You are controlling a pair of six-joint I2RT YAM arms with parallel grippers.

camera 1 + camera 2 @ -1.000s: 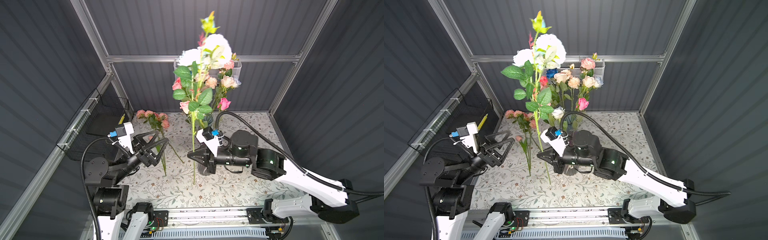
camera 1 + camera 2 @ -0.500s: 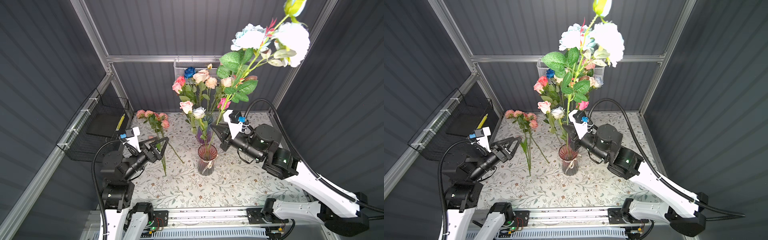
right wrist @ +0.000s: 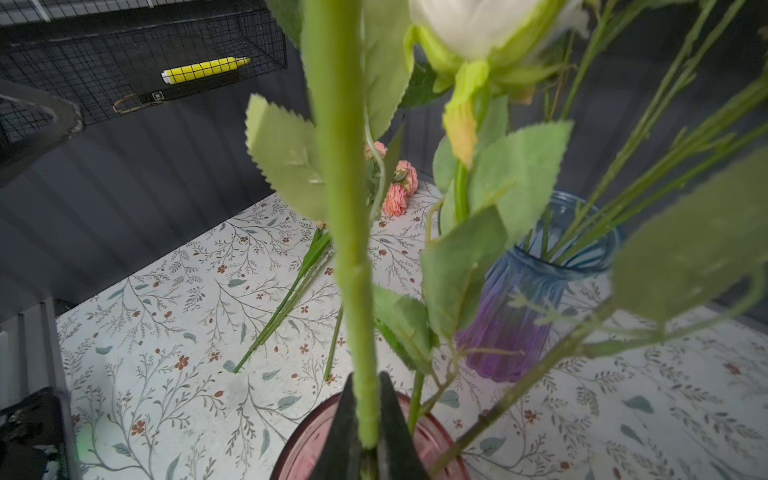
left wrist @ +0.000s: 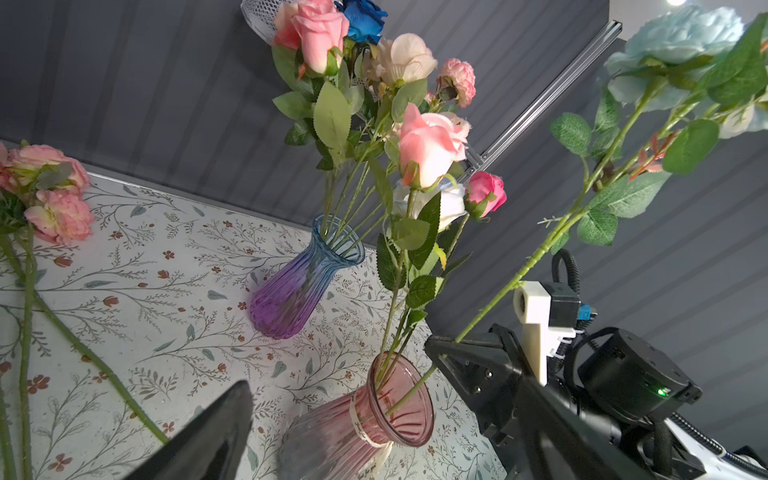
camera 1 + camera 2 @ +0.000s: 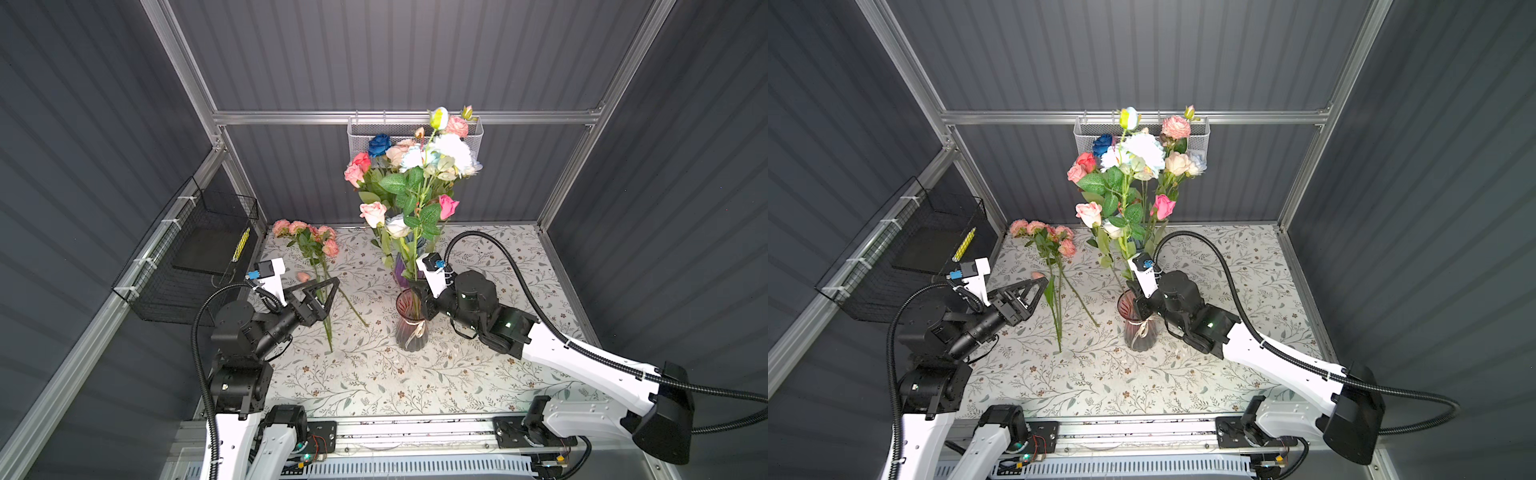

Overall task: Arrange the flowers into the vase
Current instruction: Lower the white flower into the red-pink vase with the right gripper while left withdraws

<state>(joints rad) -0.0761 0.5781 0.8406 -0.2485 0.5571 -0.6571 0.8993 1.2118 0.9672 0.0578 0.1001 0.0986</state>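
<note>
A pink glass vase (image 5: 411, 328) (image 5: 1140, 332) (image 4: 374, 415) stands mid-table and holds green stems. My right gripper (image 5: 419, 293) (image 5: 1137, 297) (image 3: 365, 415) hovers just over its rim (image 3: 299, 449), shut on the stem (image 3: 345, 208) of a white and pale-blue flower spray (image 5: 451, 149) (image 5: 1144, 151) (image 4: 673, 37). The stem's lower end is inside the vase. Pink flowers (image 5: 316, 245) (image 5: 1050, 239) (image 4: 54, 195) lie on the table at the left. My left gripper (image 5: 326, 297) (image 5: 1034, 293) is open and empty, high above the table.
Behind the pink vase, a blue-purple vase (image 4: 299, 286) (image 3: 519, 316) holds several roses, one deep blue (image 5: 379, 144). A black wire basket (image 5: 195, 257) hangs on the left wall and a white mesh basket (image 5: 478, 133) on the back wall. A loose pink bud (image 5: 303, 276) lies near the pink flowers.
My right arm swung the white spray up from beside the vase and lowered its stem into the pink vase. The left arm came down and shifted a little, open throughout.
</note>
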